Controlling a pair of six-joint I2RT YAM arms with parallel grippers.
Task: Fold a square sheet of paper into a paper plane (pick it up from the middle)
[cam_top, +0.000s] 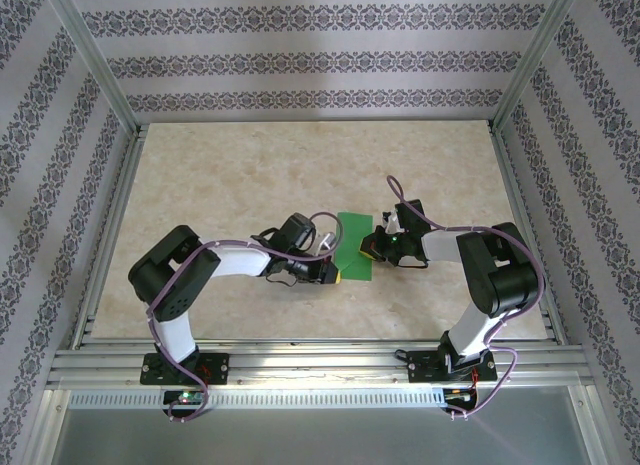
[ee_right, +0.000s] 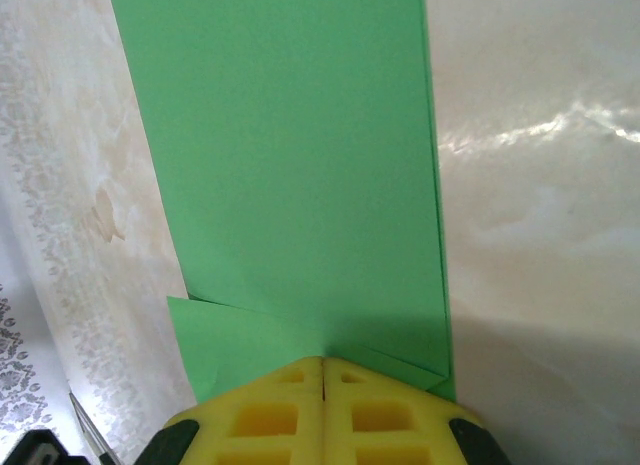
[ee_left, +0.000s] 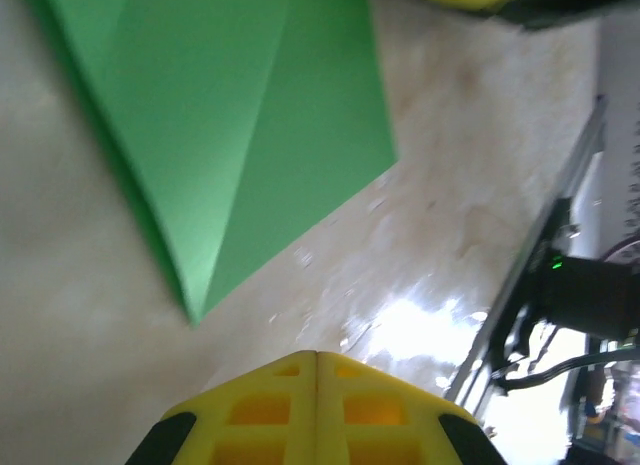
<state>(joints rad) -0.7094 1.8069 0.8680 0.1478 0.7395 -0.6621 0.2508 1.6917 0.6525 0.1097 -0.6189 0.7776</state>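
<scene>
Your left pincer [ee_left: 317,370]: closest to you, yellow fingers pressed tight together, nothing in them. Green sheet of paper [ee_left: 250,115] lies just past it, not touching. Your right pincer [ee_right: 325,365]: fingers squeezed together too, and they look to be pressing down on top of sheet. Sheet lies flat on table [cam_top: 200,185], between both pincers, about mid-table. Sheet is long strip, looks folded in half, one slanted crease showing. No pointy nose, no wings yet. You look early in job: most folds left.
</scene>
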